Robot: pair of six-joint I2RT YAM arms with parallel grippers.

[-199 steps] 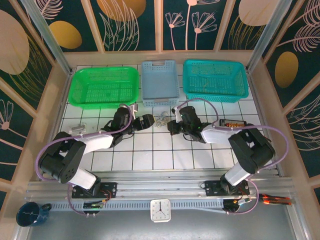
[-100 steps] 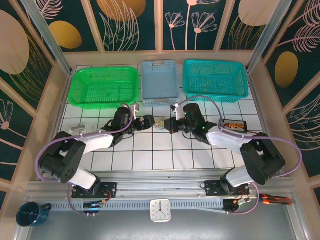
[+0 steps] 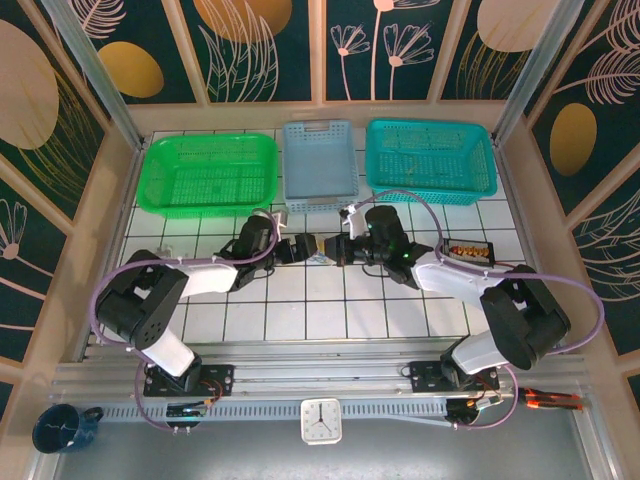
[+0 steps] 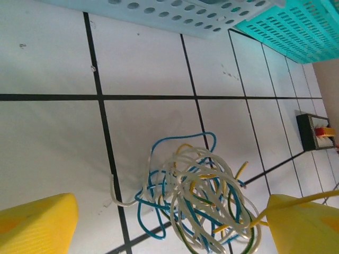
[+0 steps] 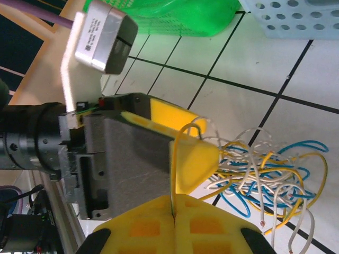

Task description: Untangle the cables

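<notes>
Left arm pushes in from where it sat half a second back, and the left gripper [image 3: 306, 247] now straddles the cables [image 4: 198, 198] with its jaws spread wide, 1 yellow finger [image 4: 33, 227] on either side of the heap. Nothing is clamped there. The right gripper [image 5: 174, 221] has risen over the last second (nose to nose with its partner), jaws pinched shut on a yellow strand [image 5: 172, 169] that arcs up out of the pads and back down into the knot.

The tangle itself lies on the table [image 3: 290, 320] between the 2 grippers, just in front of the light-blue basket [image 3: 320, 165]. White, blue and yellow cords loop through one another, with a trace of green low in the pile. One white end trails off to the side across a tile.

White tiles with a black grid cover the surface. At the far edge sit 3 baskets in a row: the green basket [image 3: 212, 172], the light-blue one, the teal basket [image 3: 430, 160]. A small black box [image 3: 468, 249] lies by the right arm. Dark panels [image 3: 260, 50] with gold and pink leaf prints wall the cell. Below the near rail, a clock [image 3: 320, 420] and a blue mug [image 3: 60, 428].
</notes>
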